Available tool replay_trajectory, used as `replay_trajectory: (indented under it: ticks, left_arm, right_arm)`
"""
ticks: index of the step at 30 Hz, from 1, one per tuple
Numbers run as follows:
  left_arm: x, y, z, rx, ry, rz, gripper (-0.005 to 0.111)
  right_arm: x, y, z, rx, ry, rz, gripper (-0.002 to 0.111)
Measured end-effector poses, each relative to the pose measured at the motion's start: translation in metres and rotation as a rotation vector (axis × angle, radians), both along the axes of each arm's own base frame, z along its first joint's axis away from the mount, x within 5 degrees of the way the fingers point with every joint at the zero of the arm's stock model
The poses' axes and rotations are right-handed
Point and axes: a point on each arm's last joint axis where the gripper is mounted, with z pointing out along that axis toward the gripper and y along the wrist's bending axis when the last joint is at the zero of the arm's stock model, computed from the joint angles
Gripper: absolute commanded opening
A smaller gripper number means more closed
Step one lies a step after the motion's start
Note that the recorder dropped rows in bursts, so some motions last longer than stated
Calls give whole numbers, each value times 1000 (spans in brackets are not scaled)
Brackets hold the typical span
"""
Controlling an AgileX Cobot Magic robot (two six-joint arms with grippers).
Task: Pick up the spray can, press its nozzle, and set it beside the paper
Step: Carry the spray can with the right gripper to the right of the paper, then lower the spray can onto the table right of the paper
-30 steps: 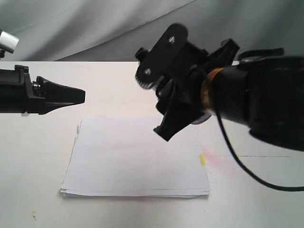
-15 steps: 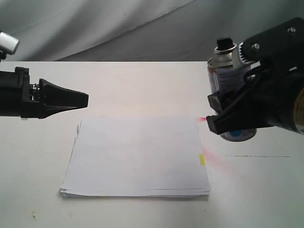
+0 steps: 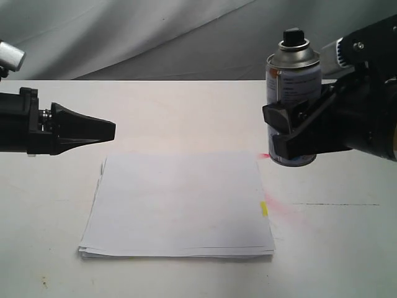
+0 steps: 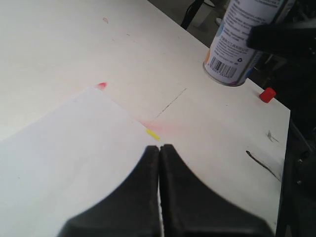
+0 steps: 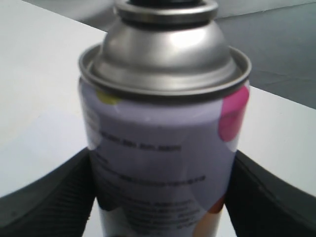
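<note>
Raised since half a second ago, the spray can (image 3: pixel 293 93) now sits higher and a little nearer the paper's far right corner. The left gripper (image 3: pixel 108 129) has not shifted.

Nearest the exterior camera lies the paper (image 3: pixel 180 205), a thin white stack flat on the white table (image 3: pixel 186 112). A small yellow tab (image 3: pixel 263 208) marks the paper's right edge, and a faint pink stain (image 3: pixel 282 208) spreads over the table just beside that tab.

Past the paper's far left corner hangs the left gripper, its black jaws pressed together with nothing between them; the left wrist view shows their tips (image 4: pixel 159 158) meeting over the sheet.

Just beyond the paper's far right corner, the right gripper (image 3: pixel 286 131) pinches the silver can upright around its lower body, a black finger (image 5: pixel 49 192) on each side. The can's base appears clear of the table. Its black nozzle (image 3: pixel 291 36) points up, untouched.

A small red cap (image 4: pixel 267 95) rests on the table beyond the can. Grey cloth (image 3: pixel 155 37) hangs behind the table.
</note>
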Motion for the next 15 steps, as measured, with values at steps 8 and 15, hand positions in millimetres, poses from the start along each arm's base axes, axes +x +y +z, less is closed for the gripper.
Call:
replay_trajectory:
  ticks: [8,15]
  left_arm:
    - [0,0,0,-1,0,-1,0]
    - [0,0,0,-2,0,-3,0]
  right_arm:
    - [6,-19,6,29,-70,-20,0]
    - [44,-38,-12,62,-202,-27,0]
